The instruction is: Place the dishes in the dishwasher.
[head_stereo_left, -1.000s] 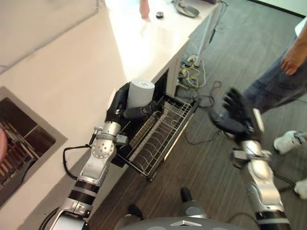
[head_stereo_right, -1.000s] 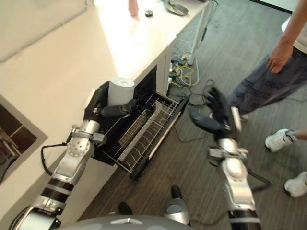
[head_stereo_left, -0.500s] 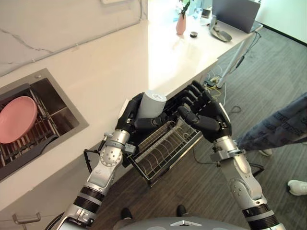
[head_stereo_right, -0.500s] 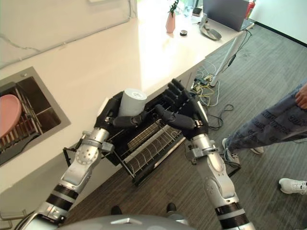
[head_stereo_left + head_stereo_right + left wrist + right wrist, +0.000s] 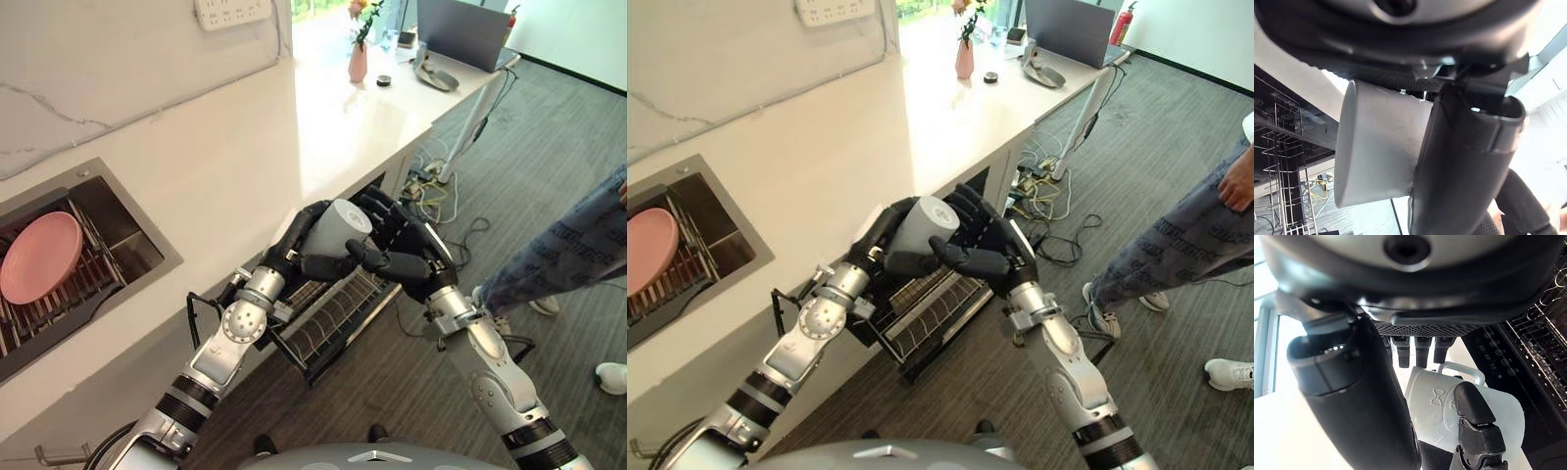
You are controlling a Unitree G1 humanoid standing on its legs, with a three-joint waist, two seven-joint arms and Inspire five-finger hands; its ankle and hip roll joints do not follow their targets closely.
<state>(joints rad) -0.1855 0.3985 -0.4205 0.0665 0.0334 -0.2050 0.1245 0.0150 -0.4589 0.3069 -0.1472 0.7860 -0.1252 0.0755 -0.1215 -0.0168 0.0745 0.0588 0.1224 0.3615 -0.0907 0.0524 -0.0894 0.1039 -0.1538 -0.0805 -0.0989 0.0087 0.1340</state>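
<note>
A white mug [image 5: 338,227] hangs tilted above the pulled-out dishwasher rack [image 5: 333,323], just off the counter's front edge. My left hand [image 5: 294,247] is shut on it, fingers behind and thumb [image 5: 1459,171] across its wall. My right hand [image 5: 416,257] is open and cups the mug from the other side. Its straight fingers [image 5: 1418,350] reach past the mug's handle [image 5: 1462,369]. Its thumb [image 5: 970,261] lies under the mug, next to my left thumb. The wire rack below has no dishes in it.
A pink plate [image 5: 39,257] stands in the sink rack at the far left. A vase [image 5: 359,61] and a laptop [image 5: 460,29] sit at the counter's far end. Cables [image 5: 431,191] lie on the floor by the dishwasher. A person [image 5: 1205,225] stands to the right.
The camera has shifted. My right hand swung in from the right and closed in on the mug. The mug has tilted a little further in my left hand.
</note>
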